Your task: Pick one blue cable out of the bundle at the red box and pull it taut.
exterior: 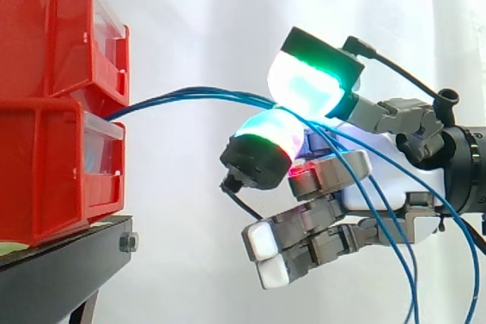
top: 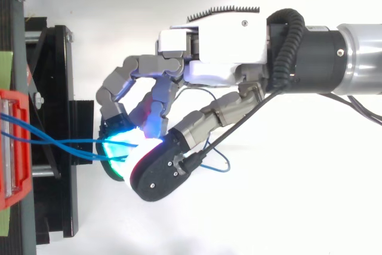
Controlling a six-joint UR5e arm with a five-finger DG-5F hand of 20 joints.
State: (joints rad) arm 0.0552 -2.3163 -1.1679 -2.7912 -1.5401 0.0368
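Thin blue cables point(exterior: 199, 95) run from between the stacked red boxes point(exterior: 53, 104) rightward to my hand point(exterior: 357, 187). In the side view, two thick glowing green-cyan fingertips point(exterior: 304, 85) pinch the cables between them at about the middle of the picture. Behind the pinch the cables droop down in loose loops point(exterior: 395, 218) past the palm. In the top view the hand point(top: 215, 58) reaches in from the right, curled fingers closing on the blue cables point(top: 65, 143) just right of the black stand point(top: 59, 117). The stretch between box and fingertips is gently curved.
The red boxes point(top: 12, 147) sit on the black stand point(exterior: 61, 271) at the left. A white curtain hangs behind. A spare loop of blue cable point(top: 218, 162) lies below the hand in the top view.
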